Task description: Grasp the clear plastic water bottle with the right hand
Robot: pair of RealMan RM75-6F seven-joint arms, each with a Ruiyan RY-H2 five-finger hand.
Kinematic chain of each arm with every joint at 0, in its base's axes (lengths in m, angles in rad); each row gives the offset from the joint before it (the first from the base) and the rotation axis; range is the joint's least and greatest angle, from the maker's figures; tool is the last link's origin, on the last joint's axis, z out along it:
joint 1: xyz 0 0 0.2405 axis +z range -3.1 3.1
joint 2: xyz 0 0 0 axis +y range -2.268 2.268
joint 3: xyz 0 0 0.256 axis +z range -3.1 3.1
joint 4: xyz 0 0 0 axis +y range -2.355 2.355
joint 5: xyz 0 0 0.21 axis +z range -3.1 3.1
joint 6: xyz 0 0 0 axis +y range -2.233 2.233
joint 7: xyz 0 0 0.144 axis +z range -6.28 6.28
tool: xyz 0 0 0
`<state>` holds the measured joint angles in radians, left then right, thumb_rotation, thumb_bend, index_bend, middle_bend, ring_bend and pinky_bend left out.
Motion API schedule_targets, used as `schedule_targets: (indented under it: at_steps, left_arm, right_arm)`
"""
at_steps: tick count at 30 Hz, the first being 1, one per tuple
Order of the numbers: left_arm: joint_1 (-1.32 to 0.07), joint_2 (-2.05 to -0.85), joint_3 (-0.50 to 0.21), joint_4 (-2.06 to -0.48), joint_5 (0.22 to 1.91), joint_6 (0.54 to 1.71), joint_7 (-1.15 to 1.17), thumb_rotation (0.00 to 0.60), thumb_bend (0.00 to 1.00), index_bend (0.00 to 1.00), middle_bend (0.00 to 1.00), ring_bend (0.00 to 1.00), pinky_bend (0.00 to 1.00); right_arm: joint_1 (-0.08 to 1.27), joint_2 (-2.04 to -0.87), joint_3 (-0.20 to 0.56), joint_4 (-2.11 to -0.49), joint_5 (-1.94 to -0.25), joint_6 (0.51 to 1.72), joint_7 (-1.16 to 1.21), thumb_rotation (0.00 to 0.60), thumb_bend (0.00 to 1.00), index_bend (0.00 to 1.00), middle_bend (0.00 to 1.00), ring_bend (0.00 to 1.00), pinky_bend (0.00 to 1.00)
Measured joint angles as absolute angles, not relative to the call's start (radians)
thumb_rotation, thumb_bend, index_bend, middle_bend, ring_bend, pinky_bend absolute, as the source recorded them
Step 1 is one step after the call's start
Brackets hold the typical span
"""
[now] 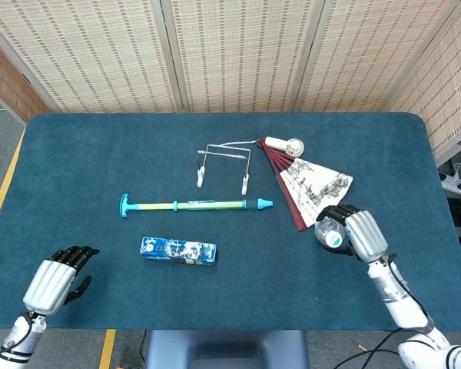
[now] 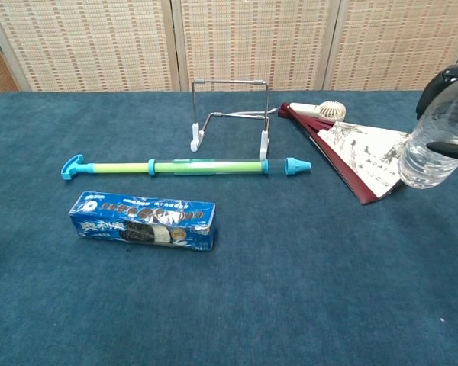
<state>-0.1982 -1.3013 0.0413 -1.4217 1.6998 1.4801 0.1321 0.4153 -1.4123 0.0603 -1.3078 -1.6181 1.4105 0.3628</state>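
The clear plastic water bottle (image 2: 440, 141) stands nearly upright just above the table at the far right of the chest view, lifted off the cloth. My right hand (image 1: 363, 234) grips it from the side, and dark fingers (image 2: 447, 76) wrap its upper part. From the head view I look down on the bottle (image 1: 329, 235) and its cap, close to the lower edge of the paper fan. My left hand (image 1: 52, 280) rests at the near left corner, holding nothing, fingers apart.
A paper folding fan (image 1: 316, 190) lies right behind the bottle, with a small white handheld fan (image 1: 286, 144) beyond it. A wire stand (image 1: 224, 165), a blue-green rod (image 1: 196, 205) and a blue cookie box (image 1: 177, 250) lie mid-table on the blue cloth (image 1: 100, 154).
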Motion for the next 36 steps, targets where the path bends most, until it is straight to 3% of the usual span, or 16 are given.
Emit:
schedule_targets:
  at_steps: [6,17,28,36]
  left_arm:
    - [-0.198,-1.298,0.042,-1.425,1.7,1.481,0.128,0.6,0.36,0.25,0.26,0.26,0.42]
    - [-0.199,-1.298,0.041,-1.429,1.692,1.472,0.132,0.6,0.36,0.26,0.26,0.26,0.42]
    - [-0.199,-1.296,0.044,-1.429,1.693,1.471,0.134,0.6,0.36,0.26,0.26,0.26,0.42]
    - [-0.201,-1.295,0.045,-1.433,1.689,1.459,0.137,0.6,0.36,0.26,0.26,0.26,0.42]
  right_arm:
    - [0.42,-1.372,0.067,-1.491,-1.634,1.42,0.354,0.6,0.35,0.74,0.67,0.54,0.58]
    - [0.415,-1.444,0.084,-1.235,-1.54,1.355,0.363,0.6,0.35,0.74,0.67,0.54,0.58]
    - [0.405,-1.352,0.07,-1.458,-1.636,1.433,0.412,0.6,0.35,0.74,0.67,0.54,0.58]
    - [0.418,-1.355,0.068,-1.414,-1.566,1.326,0.56,0.6,0.35,0.74,0.67,0.54,0.58]
